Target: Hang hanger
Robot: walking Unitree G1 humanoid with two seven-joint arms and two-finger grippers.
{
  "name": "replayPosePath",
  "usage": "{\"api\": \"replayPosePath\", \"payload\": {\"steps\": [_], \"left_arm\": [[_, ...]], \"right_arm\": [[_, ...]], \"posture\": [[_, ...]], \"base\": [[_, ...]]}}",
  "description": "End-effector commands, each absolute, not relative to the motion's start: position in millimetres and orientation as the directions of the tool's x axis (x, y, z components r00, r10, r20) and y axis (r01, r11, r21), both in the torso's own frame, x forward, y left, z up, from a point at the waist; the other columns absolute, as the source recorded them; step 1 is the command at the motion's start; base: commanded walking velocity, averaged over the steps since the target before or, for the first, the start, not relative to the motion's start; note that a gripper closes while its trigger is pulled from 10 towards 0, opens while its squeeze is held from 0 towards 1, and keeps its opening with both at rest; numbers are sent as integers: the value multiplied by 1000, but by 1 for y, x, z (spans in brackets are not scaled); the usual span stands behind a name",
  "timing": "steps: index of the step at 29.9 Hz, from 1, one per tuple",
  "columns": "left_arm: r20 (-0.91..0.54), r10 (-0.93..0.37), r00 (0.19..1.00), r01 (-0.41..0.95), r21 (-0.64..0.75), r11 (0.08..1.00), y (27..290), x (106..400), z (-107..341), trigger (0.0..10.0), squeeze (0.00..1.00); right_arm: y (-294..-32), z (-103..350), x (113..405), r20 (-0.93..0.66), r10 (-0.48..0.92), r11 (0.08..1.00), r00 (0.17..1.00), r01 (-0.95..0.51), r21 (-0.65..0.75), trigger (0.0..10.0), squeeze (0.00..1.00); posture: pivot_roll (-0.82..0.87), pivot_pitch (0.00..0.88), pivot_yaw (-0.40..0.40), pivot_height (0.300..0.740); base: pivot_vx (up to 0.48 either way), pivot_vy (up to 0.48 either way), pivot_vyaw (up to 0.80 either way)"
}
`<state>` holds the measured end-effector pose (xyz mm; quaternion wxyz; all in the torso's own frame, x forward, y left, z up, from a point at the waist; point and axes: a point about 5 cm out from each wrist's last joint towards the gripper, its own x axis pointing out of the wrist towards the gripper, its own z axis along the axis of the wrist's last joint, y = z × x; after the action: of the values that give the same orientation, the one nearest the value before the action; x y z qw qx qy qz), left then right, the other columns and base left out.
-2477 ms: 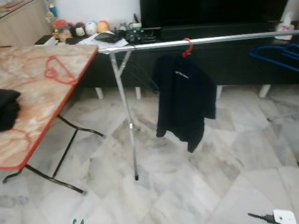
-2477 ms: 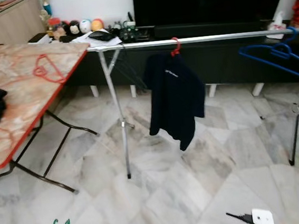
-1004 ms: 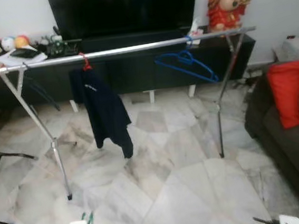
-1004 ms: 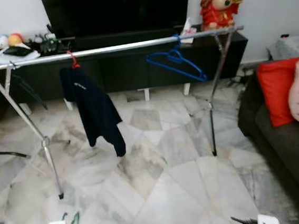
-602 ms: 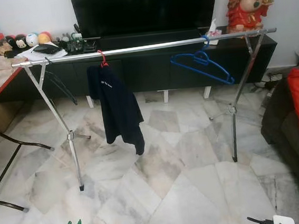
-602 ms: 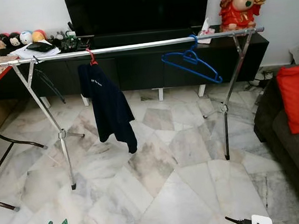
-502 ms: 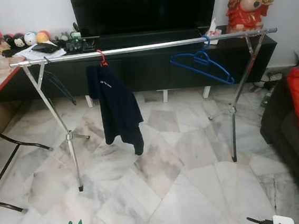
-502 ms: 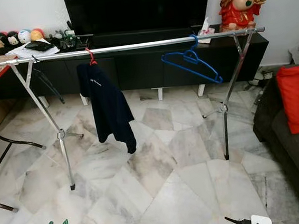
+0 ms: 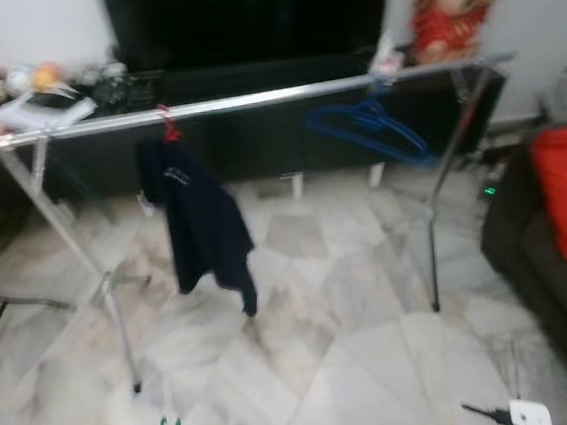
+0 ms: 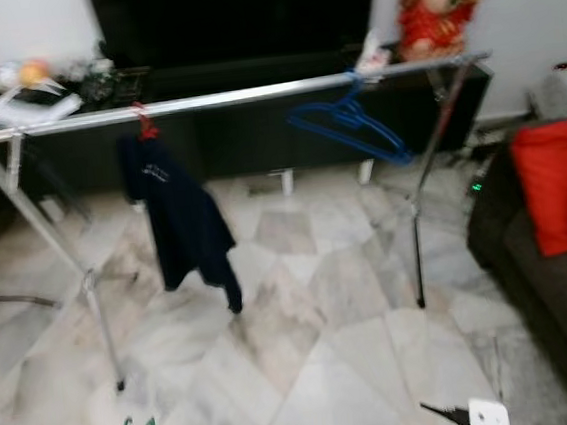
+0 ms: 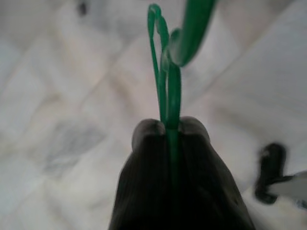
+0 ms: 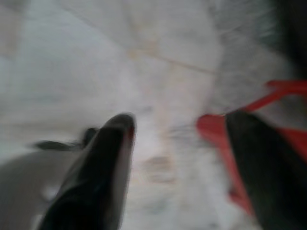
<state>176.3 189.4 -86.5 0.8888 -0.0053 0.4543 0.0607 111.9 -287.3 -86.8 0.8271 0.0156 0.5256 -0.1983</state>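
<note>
left gripper [image 11: 169, 132] clamps a green hanger [image 11: 165, 72] low at the frame's bottom left, over the marble floor [image 9: 379, 364]. right gripper [image 12: 180, 139] hangs spread apart. across the upper frame, a clothes rail [image 9: 253, 99] carries a dark garment [image 9: 199, 226] and a blue hanger [image 9: 366, 129].

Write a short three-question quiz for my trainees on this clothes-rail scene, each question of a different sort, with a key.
1. True or false: the left gripper is shut on a green hanger.
2. Multiple choice: what hangs on the red hanger on the rail? A) a dark garment B) a white towel C) nothing
3. Fill in: the empty hanger on the rail nearer the robot's right is coloured ____.

Key: 1 true; 2 A, the dark garment; 3 blue, the blue hanger.
</note>
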Motion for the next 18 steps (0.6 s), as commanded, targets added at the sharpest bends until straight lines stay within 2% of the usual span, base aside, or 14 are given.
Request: {"api": "replayPosePath", "payload": {"steps": [1,18], "left_arm": [[-824,113,555,-107,64,992,192,168,-90,10000,0],[-822,122,556,-102,78,992,207,165,-89,10000,0]], "right_arm": [[-281,-86,124,-869,-293,930,399,331,-162,10000,0],[-280,-86,124,-870,-287,932,401,328,-157,10000,0]], "posture": [[-12,0,-18,740],[-14,0,-13,740]], "base": [[326,0,0],[340,0,0]]}}
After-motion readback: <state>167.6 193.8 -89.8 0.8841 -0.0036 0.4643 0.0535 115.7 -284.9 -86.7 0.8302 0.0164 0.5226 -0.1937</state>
